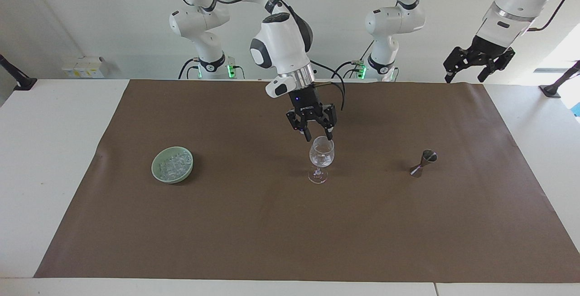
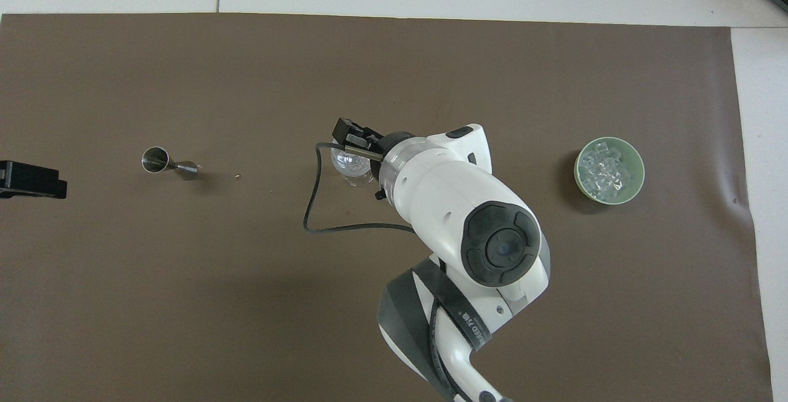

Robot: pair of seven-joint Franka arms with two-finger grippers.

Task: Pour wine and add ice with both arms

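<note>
A clear stemmed wine glass [image 1: 321,159] [image 2: 348,165] stands upright mid-mat, with a small clear ice cube [image 1: 322,153] in its bowl. Just above its rim hangs my right gripper [image 1: 319,138], open, with nothing between its fingers. More ice [image 1: 172,163] [image 2: 608,168] is heaped in a pale green bowl [image 1: 156,173] [image 2: 638,177] toward the right arm's end of the table. My left gripper [image 1: 465,77] waits open, raised over the mat's edge at the left arm's end; only its tip [image 2: 31,179] shows in the overhead view. Wine is out of view.
A small metal jigger [image 1: 423,163] [image 2: 157,160] stands toward the left arm's end, level with the glass. A brown mat [image 1: 290,232] covers most of the white table [image 1: 50,151]. The right arm's black cable [image 2: 311,205] loops above the mat beside the glass.
</note>
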